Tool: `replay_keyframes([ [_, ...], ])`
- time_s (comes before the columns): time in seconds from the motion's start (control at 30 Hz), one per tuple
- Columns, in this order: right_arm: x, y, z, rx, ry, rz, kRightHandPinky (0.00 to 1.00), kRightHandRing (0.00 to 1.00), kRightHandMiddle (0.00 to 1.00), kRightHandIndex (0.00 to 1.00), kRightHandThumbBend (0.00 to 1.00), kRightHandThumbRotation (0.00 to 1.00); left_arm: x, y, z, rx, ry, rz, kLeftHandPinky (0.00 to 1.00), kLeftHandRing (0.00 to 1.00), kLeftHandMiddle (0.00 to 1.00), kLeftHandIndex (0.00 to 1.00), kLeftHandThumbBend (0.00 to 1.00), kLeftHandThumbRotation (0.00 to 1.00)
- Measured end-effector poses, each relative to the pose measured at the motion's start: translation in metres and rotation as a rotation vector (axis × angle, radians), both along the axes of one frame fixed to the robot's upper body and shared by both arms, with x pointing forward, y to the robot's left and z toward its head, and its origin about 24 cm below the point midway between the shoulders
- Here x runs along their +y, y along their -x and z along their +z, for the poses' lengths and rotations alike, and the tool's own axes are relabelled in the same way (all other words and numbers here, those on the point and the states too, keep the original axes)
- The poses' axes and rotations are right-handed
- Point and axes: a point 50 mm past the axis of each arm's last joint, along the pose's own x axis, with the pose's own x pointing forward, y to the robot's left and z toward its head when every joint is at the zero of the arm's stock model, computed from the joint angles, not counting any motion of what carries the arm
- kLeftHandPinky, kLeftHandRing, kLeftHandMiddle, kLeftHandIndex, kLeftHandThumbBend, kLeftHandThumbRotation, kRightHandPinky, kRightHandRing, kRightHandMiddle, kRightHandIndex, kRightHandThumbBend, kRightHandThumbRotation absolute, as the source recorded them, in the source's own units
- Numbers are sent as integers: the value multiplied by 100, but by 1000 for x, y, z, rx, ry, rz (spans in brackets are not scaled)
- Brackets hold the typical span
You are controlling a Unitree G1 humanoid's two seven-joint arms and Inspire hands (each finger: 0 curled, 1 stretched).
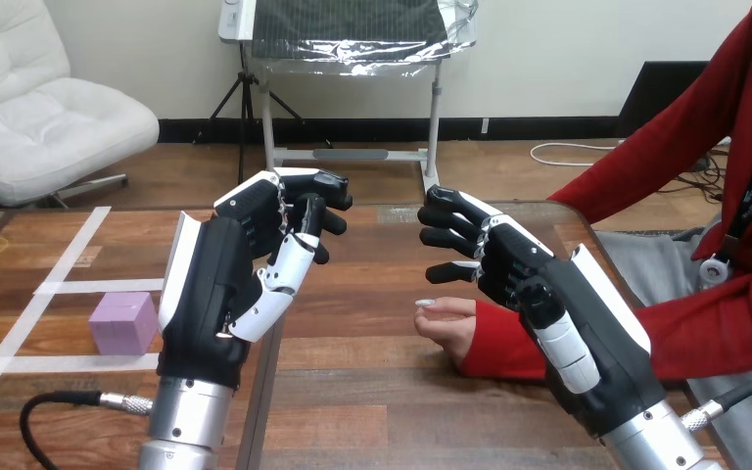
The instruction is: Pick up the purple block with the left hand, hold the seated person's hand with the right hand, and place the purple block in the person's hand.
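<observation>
Head view, single frame.

- Block (123, 322): purple, on the surface (362, 392) at the left, between strips of white tape (70, 287). Nothing touches it.
- Left hand (217, 284): raised above the surface, just right of the block and apart from it. Fingers (305, 217) curled inward, thumb alongside; nothing in the grasp.
- Right hand (539, 289): raised at centre-right, palm toward the left hand, a gap between the two. Fingers curled, holding nothing.
- Person's hand (447, 320): comes in from the right in a red sleeve, lying on the surface, fingertips pointing left. It sits below the right hand's fingers; contact between them cannot be told.
</observation>
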Motion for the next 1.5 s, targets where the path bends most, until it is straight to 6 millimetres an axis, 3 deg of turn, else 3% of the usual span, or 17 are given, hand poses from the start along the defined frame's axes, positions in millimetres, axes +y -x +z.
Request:
replay_keyframes([
  [0.37,-1,0,0,-1,0,-3,75,86,88,88,92,100,0,0,0,0,0,0,38,55,61,59,20,58],
  [0.67,-2,0,0,-3,4,-11,74,86,87,88,91,100,1,-1,0,-2,-48,-9,42,59,64,62,29,59],
  [1.1,-4,-1,1,-4,5,-17,75,86,88,88,91,100,14,-15,3,29,-355,-29,51,68,74,75,75,65],
  [1.5,-3,-1,1,-4,5,-17,75,86,88,88,91,100,34,-38,8,69,-623,25,63,79,84,82,80,63],
])
